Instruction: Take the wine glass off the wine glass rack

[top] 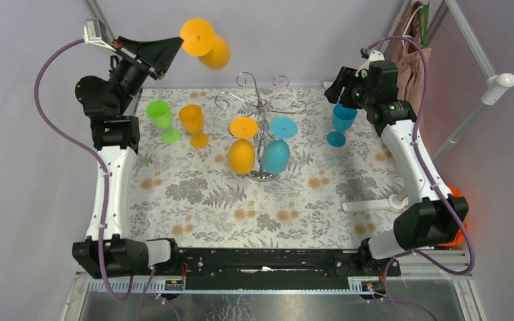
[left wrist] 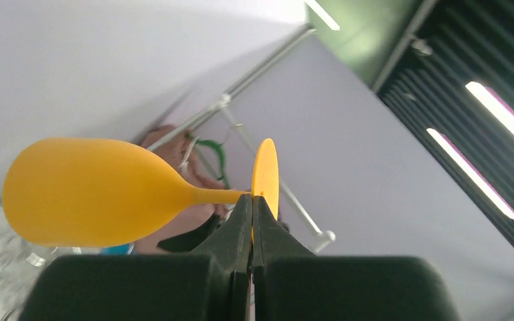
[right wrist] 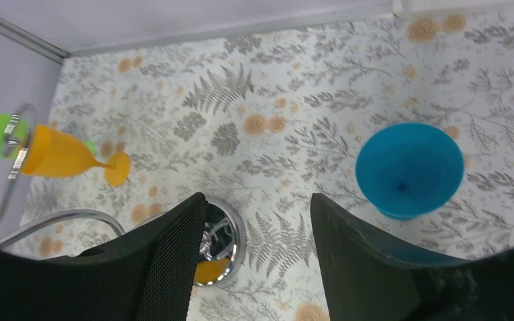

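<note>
L gripper clamped tight on stem of orange wine glass, held sideways, clear of rack below and to its right. R gripper wide open, empty. Risk: thin stem may pivot or slip in the pinch, so the glass drops onto the bench.

Floral-print tabletop. Upright on it: green goblet just beside orange goblet at left, blue goblet at right. White tube lying near right edge. Pink cloth hanging behind.
</note>
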You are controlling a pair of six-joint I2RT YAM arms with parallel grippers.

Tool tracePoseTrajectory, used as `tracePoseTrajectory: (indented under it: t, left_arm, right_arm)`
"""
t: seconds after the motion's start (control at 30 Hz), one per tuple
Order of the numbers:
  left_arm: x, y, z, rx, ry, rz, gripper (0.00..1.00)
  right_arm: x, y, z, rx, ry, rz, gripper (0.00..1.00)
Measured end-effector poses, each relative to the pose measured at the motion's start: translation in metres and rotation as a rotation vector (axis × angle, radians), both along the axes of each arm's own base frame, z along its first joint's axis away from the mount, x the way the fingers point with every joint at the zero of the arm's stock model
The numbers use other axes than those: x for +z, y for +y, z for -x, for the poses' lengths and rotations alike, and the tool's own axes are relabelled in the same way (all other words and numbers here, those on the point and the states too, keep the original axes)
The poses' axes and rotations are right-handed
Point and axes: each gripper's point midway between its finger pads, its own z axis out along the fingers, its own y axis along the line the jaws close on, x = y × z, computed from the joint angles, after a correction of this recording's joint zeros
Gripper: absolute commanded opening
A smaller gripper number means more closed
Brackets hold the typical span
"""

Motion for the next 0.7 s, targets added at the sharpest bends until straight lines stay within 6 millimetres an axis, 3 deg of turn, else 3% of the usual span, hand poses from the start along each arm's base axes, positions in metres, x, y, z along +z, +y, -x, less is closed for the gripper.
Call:
tracePoseTrajectory:
  t: [0.13,0.27,0.37,0.47,0.6,0.7]
  left_arm:
    - [0.032,-0.005,0.003,-0.114,-0.167,0.092,0.0]
    - [0.044,-0.017,0.005,-0.28,-0.283,0.19,0.0]
    - [0.041,-0.033,0.006,-0.432,-0.344,0.254,0.0]
    - [0.026,-0.05,-0.003,-0.543,-0.337,0.297,0.0]
    - [0.011,-0.068,-0.01,-0.627,-0.305,0.321,0.0]
    - [0.009,-0.078,-0.008,-0.668,-0.314,0.328,0.0]
  right_arm:
    - [0.018,0.006,0.001,0.014,-0.065,-0.052,0.67]
    - [0.045,0.017,-0.005,0.069,-0.154,-0.185,0.68]
    - [0.074,0.023,-0.011,0.138,-0.255,-0.371,0.68]
    - [0.105,0.03,-0.01,0.232,-0.337,-0.555,0.68]
    - [0.155,0.05,-0.004,0.453,-0.456,-0.814,0.67]
    - [0.174,0.057,-0.006,0.596,-0.454,-1.0,0.66]
